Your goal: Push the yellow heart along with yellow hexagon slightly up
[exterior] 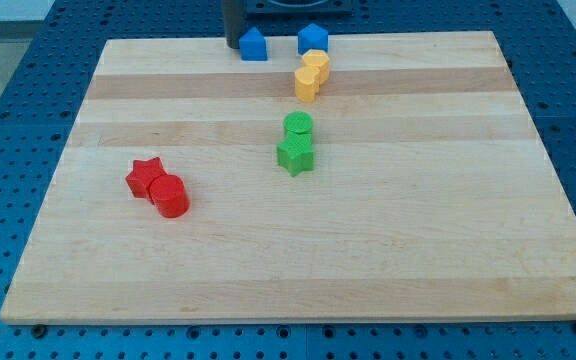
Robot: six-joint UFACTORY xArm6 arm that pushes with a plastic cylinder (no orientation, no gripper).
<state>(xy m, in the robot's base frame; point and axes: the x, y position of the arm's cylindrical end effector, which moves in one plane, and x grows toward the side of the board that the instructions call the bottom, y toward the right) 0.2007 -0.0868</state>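
Note:
Two yellow blocks touch each other near the view's top, right of centre. The upper one looks like the yellow hexagon and the lower one like the yellow heart, though the shapes are small. My tip stands at the board's top edge, just left of a blue block. It is well to the left of the yellow pair and slightly above it, touching neither yellow block.
A second blue block sits directly above the yellow pair. A green cylinder and a green star lie below the yellow blocks. A red star and a red cylinder lie at the left. The wooden board rests on a blue table.

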